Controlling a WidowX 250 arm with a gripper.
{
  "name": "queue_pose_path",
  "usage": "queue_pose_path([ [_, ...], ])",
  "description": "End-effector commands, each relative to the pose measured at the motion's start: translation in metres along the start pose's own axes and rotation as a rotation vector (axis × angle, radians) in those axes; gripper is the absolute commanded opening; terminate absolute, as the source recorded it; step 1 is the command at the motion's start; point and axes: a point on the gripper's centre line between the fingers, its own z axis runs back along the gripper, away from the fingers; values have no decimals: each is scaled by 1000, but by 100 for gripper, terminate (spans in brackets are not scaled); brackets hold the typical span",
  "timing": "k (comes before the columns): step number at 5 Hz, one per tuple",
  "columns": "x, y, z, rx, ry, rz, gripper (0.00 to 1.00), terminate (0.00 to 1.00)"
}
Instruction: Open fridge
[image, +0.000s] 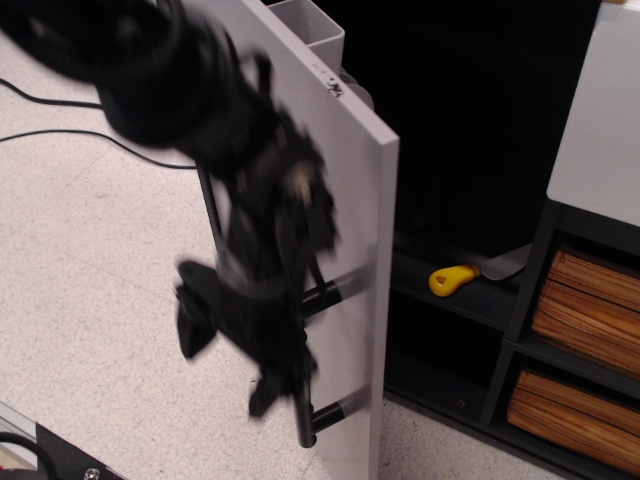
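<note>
Blurred pincer (285, 385) at open fridge (350, 200) handle (305, 400)

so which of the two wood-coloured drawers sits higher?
The upper wood-coloured drawer, directly under the white top; the lower wood-coloured drawer sits nearer the floor.

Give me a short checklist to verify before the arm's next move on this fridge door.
1. Fridge door swung wide, dark interior exposed: ok.
2. End effector at the black bar handle: ok.
3. Firm grip on the handle: cannot tell, the image is motion-blurred.
4. Yellow-handled knife on the inside shelf lies apart from the door: ok.
5. Floor cables lie away from the door's swing: ok.
6. Drawer unit at right untouched: ok.
</note>
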Motion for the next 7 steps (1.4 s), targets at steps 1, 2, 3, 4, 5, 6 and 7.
queue_pose_path([
  [1,-29,-36,-6,-21,-61,-185,100,0],
  [2,-26,-81,-3,-90,-66,-272,100,0],
  [3,6,-112,9,-146,-82,-278,100,0],
  [4,33,-133,14,-180,-88,-261,100,0],
  [5,66,-145,31,-193,-152,-210,100,0],
  [6,93,-138,46,-209,-197,-146,100,0],
  [7,105,-114,53,-171,-237,-73,100,0],
])
